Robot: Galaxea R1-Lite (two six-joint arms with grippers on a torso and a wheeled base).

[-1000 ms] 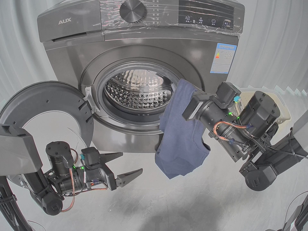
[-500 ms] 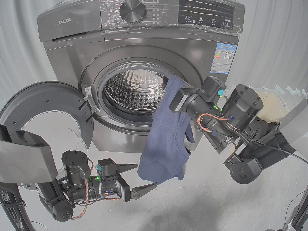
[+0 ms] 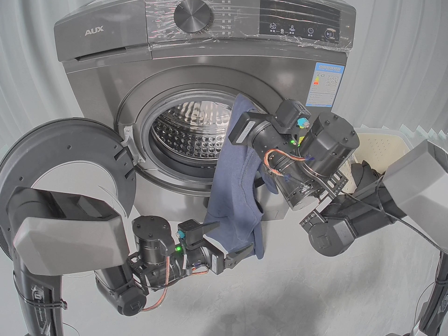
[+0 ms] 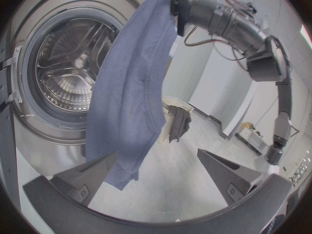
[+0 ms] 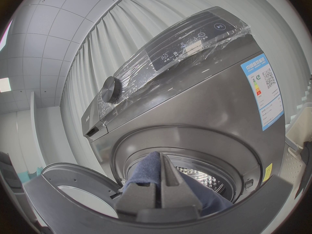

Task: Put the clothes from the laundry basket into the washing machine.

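Right pincer (image 5: 161, 166) gripped a blue shirt (image 3: 235, 187) before the open washer (image 3: 107, 75); left pincer (image 4: 157, 152) gaped beside the hem.

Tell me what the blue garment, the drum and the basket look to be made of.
The blue garment: soft knit fabric, likely cotton jersey; it drapes limply, with stitched seams. The drum: shiny perforated metal, probably stainless steel; it mirrors the light. The basket: cream plastic, matte, judging by its moulded, perforated wall.
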